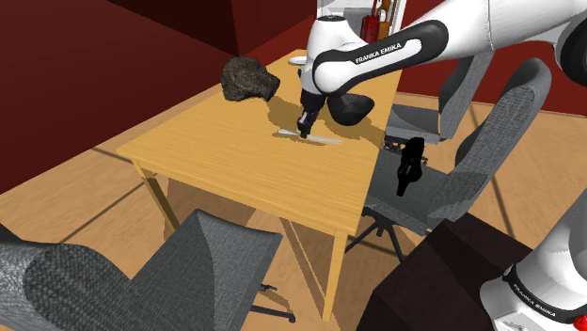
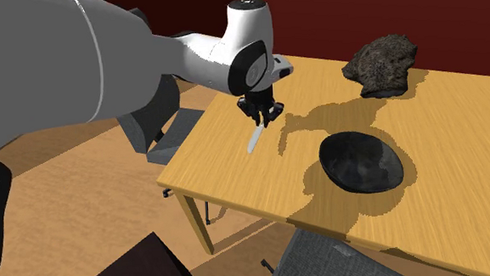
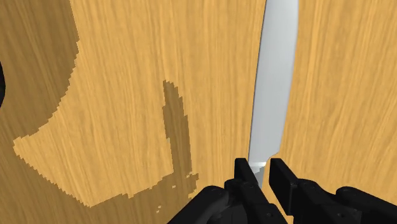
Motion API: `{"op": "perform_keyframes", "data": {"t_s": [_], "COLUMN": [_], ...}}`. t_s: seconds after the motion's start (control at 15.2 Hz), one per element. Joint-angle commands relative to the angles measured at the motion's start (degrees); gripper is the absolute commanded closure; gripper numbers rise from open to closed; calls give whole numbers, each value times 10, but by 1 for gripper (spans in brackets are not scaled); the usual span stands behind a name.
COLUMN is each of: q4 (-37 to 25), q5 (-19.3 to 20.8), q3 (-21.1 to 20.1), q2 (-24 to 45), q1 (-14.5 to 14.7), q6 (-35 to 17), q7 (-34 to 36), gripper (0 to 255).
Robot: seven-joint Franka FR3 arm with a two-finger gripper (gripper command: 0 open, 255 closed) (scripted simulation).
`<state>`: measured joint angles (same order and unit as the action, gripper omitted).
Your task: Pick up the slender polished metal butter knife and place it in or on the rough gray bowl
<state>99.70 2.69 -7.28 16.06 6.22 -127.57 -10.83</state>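
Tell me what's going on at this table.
The white arm's gripper is raised above the wooden table, shut on one end of the silver butter knife. The knife is off the surface. The dark bowl sits empty on the same table, apart from the knife, so the knife is not yet placed.

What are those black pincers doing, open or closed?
Closed on the butter knife: in the wrist view the gripper has both fingers pressed against the knife's end, no gap showing.
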Motion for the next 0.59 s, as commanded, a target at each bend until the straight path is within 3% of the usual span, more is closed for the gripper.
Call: {"op": "perform_keyframes", "data": {"t_s": [0.0, 0.53], "q4": [-10, -54], "q5": [-1, -4], "q3": [-1, -2], "q2": [-5, -18], "q1": [0, 0], "q6": [15, 72], "q7": [0, -2], "gripper": [255, 255]}}
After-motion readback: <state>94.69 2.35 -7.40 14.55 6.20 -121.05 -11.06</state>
